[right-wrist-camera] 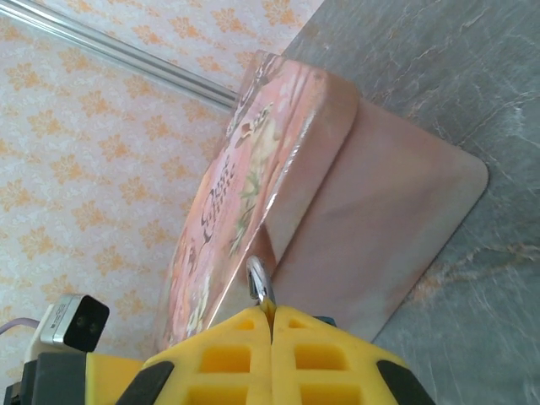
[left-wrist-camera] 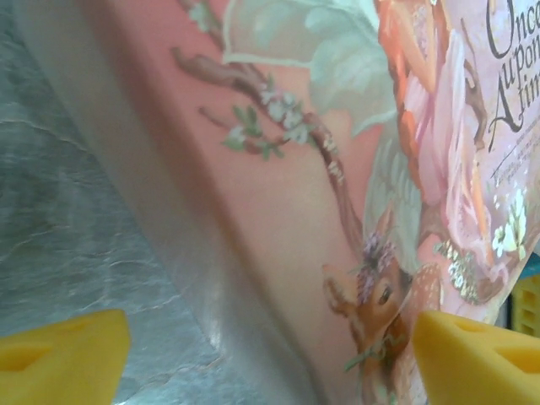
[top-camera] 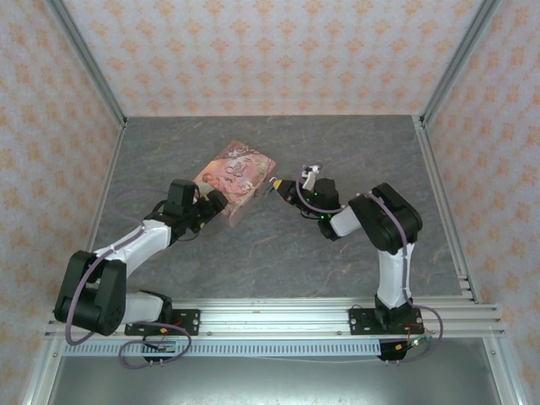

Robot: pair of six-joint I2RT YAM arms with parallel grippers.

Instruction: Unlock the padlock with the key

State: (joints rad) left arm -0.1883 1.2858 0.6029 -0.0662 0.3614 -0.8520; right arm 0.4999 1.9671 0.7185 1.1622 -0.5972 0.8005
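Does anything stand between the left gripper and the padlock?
Yes. The pink tin lies between them. The left gripper is open at the tin's near left side, while the padlock is at the tin's right edge, pinched in the shut right gripper.

The tin (right-wrist-camera: 253, 177) has a glossy printed lid and smooth sides with a soft sheen. The table (top-camera: 278, 253) is matt grey and stone-veined. The right gripper (right-wrist-camera: 272, 316) pads (right-wrist-camera: 224, 359) are matt yellow, probably moulded plastic; the small loop (right-wrist-camera: 257, 283) between them is bright metal.
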